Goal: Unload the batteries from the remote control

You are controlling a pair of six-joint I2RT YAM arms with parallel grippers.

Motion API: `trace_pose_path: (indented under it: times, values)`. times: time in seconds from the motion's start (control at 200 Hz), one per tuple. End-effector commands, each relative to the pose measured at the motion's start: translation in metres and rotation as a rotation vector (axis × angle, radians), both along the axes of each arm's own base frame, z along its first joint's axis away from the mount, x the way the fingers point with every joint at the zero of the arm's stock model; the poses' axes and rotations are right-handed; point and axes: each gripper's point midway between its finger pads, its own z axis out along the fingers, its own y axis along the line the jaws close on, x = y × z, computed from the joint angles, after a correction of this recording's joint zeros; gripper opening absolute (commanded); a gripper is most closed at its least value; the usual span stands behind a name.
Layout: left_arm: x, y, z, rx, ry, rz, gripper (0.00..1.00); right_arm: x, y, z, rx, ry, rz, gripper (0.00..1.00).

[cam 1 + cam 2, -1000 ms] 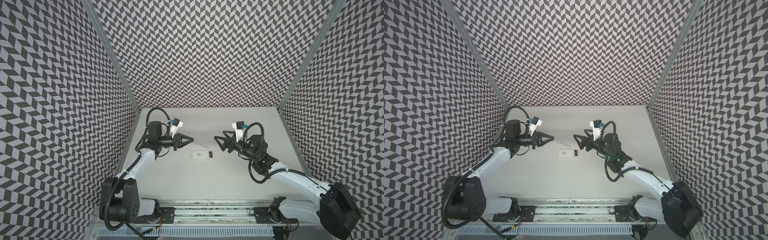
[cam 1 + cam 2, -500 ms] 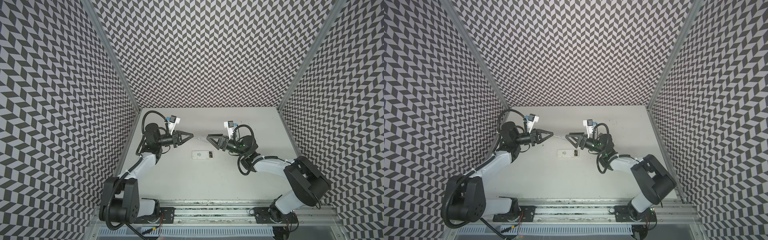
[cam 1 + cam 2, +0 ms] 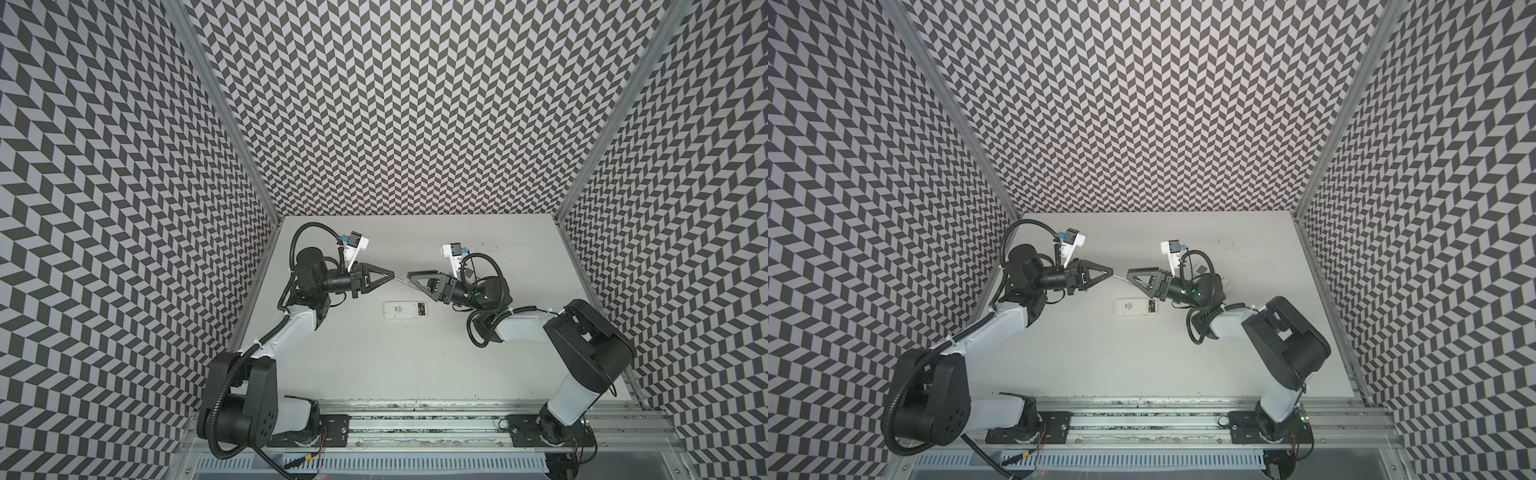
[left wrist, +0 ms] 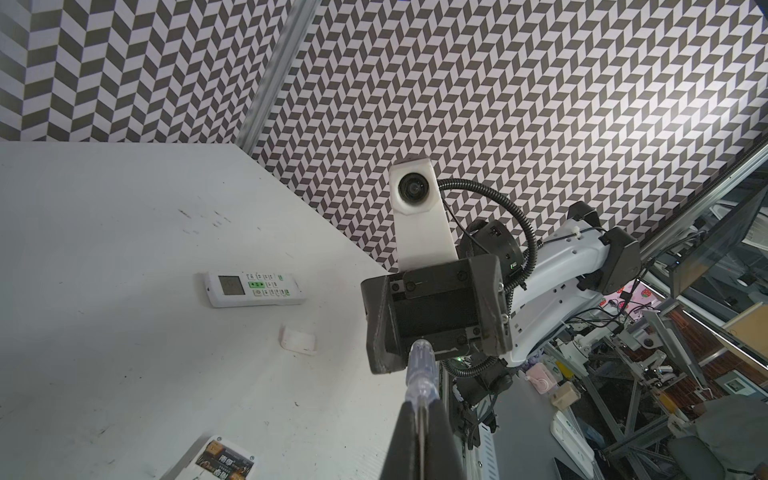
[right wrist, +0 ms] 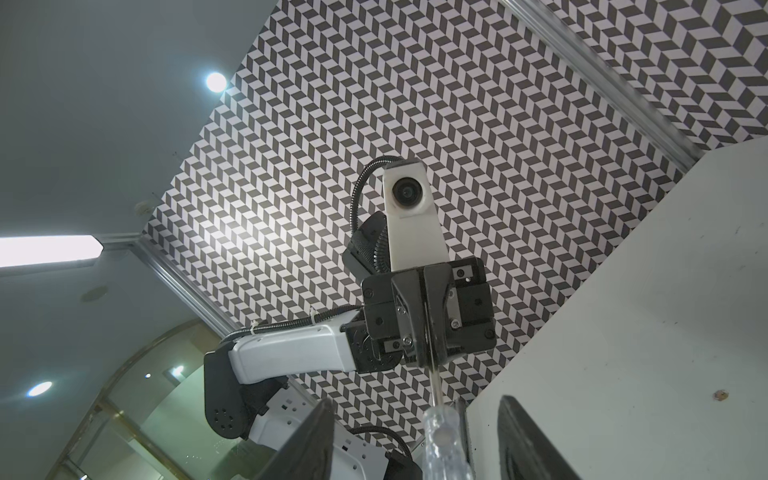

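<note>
The remote control [image 3: 406, 310] [image 3: 1137, 307] lies back-up on the table, green sticker showing and its compartment open. The batteries [image 3: 422, 309] [image 4: 220, 459] sit in that compartment, black with gold. Above the remote, my left gripper [image 3: 392, 275] [image 3: 1112, 272] [image 4: 422, 405] is shut on the metal shaft of a clear-handled screwdriver [image 4: 420, 365] [image 5: 444, 440], held level. My right gripper [image 3: 409, 276] [image 3: 1129, 272] [image 5: 415, 403] faces it, open. Its fingers straddle the screwdriver handle without touching it.
In the left wrist view a second white remote [image 4: 253, 289] with many small buttons lies face-up further off, and a small white cover piece [image 4: 298, 338] lies loose beside it. Patterned walls enclose the table [image 3: 374, 365] on three sides.
My right gripper has swung left until its fingers surround the screwdriver handle, and its jaws have narrowed. My left gripper has lifted slightly, still shut on the shaft.
</note>
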Motion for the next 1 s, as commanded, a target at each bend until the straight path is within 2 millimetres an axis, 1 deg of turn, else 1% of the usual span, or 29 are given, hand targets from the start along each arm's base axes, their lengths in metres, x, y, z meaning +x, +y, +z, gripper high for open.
trace_pose_path:
  times: [0.0,0.245,0.341,0.476,0.521,0.626,0.721,0.771,0.816,0.836,0.896,0.936,0.992]
  values:
    - [-0.002,-0.002,0.016,-0.007,-0.063,-0.025,0.0,-0.01,0.003,0.02,0.059,-0.058,0.028,0.6]
    - [-0.004,-0.006,0.011,-0.001,-0.066,-0.037,0.0,-0.016,0.016,0.014,0.051,-0.052,0.052,0.57]
    - [-0.002,-0.007,0.009,0.002,-0.063,-0.041,0.0,-0.017,0.02,0.011,0.047,-0.047,0.062,0.49]
    - [0.0,-0.007,0.005,0.01,-0.055,-0.04,0.0,-0.017,0.019,0.012,0.044,-0.054,0.058,0.47]
    - [0.0,-0.007,0.004,0.013,-0.052,-0.04,0.0,-0.016,0.02,0.012,0.035,-0.06,0.055,0.44]
    - [0.0,-0.008,0.003,0.016,-0.052,-0.04,0.0,-0.015,0.022,0.013,0.024,-0.07,0.055,0.34]
    - [0.0,-0.009,0.003,0.019,-0.052,-0.043,0.0,-0.014,0.023,0.012,0.021,-0.071,0.06,0.18]
    - [0.0,-0.009,0.002,0.023,-0.048,-0.043,0.0,-0.013,0.023,0.01,0.02,-0.068,0.064,0.12]
    - [0.001,-0.01,0.001,0.026,-0.046,-0.042,0.0,-0.013,0.021,0.011,0.026,-0.067,0.061,0.09]
    - [0.001,-0.01,0.001,0.027,-0.044,-0.04,0.0,-0.012,0.02,0.011,0.028,-0.069,0.058,0.06]
    - [0.002,-0.011,0.0,0.032,-0.046,-0.04,0.06,-0.011,0.016,0.011,0.024,-0.073,0.046,0.0]
    - [0.001,-0.012,-0.001,0.037,-0.05,-0.045,0.11,-0.009,0.013,0.011,0.017,-0.075,0.033,0.0]
    - [0.001,-0.013,-0.002,0.046,-0.052,-0.047,0.23,-0.007,0.008,0.01,0.0,-0.08,0.014,0.0]
